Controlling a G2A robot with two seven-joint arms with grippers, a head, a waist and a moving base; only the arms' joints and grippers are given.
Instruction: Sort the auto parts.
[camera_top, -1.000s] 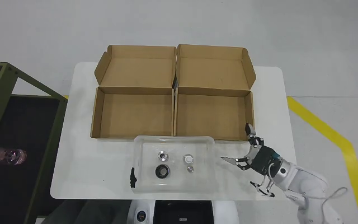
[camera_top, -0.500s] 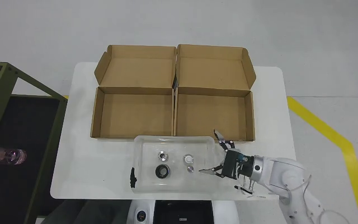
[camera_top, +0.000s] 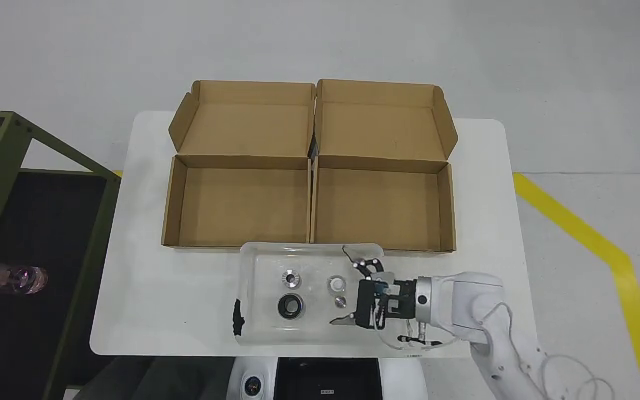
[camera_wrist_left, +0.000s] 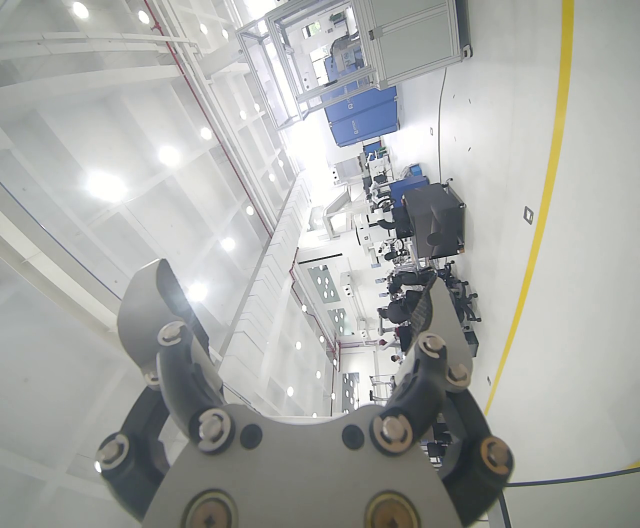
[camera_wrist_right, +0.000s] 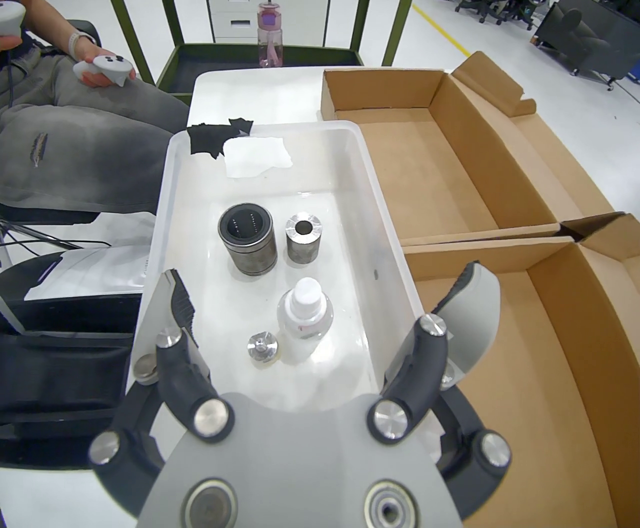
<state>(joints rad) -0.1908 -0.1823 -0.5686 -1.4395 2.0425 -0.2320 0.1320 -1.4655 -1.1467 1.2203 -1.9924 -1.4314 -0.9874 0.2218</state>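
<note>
My right gripper (camera_wrist_right: 324, 282) is wide open and holds nothing over the clear tub (camera_wrist_right: 392, 250) where the parts (camera_wrist_right: 247, 245) sit (the little white bottle (camera_wrist_right: 305, 312) is closest), so I think I am picking one and must next dip down and pinch it.

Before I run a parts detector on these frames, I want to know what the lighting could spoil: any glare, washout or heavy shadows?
Right wrist view: a sheen on the clear bin floor around the white-capped bottle, but the parts are still readable. Left wrist view: the ceiling lights bloom and the far hall burns white beyond the left gripper. Top view: even light, with faint shadows along the cardboard boxes' walls.
</note>
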